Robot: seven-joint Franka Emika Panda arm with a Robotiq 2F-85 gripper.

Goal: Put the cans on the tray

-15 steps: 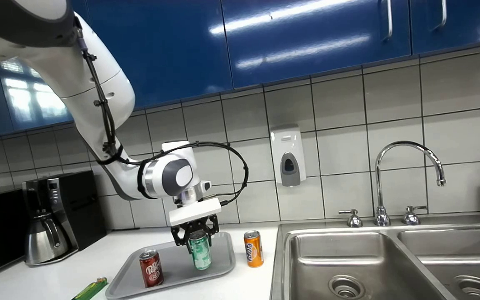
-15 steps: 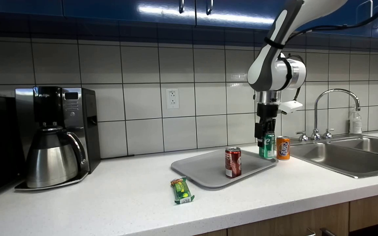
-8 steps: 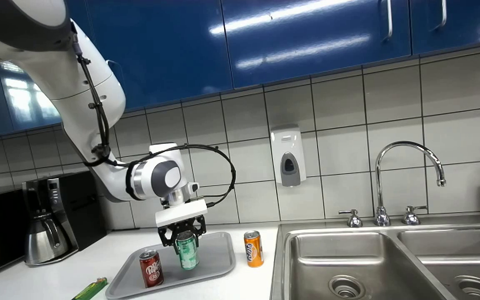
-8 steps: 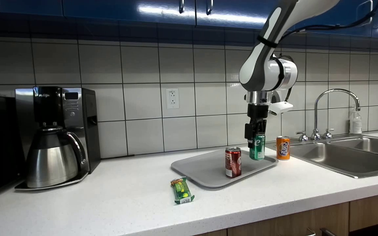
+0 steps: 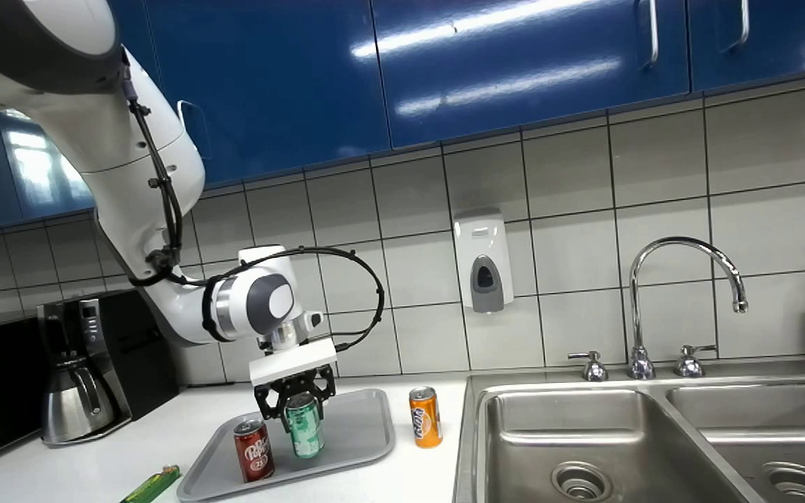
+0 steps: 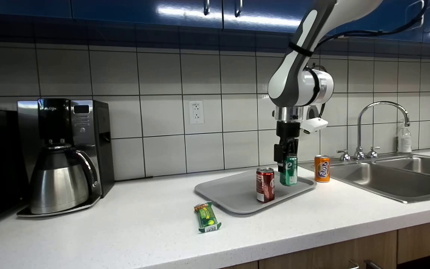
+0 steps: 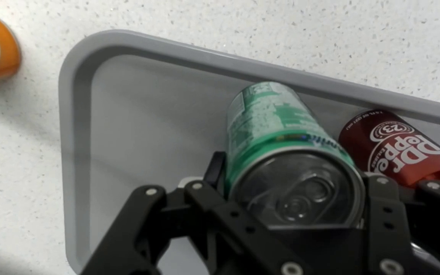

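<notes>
Green Sprite can (image 7: 273,118) comes nearer to the Dr Pepper can (image 6: 265,185)

The gripper (image 5: 303,421) carries it along over the tray (image 5: 360,427), holding it upright between its fingers (image 7: 215,170). Whether its bottom touches the tray, I cannot tell. The Dr Pepper can stands on the tray, near it. The orange Fanta can (image 6: 322,169) stands outside the tray, on the worktop (image 6: 144,224).

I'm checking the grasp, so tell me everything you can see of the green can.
The green can is a small shiny cylinder, seemingly metal, with pale patterning and lettering on its side and a grey top with a pull tab. It is about upright, held near its top in the gripper. It is over the grey tray, beside but apart from the dark red can; whether its base touches the tray cannot be told.
</notes>
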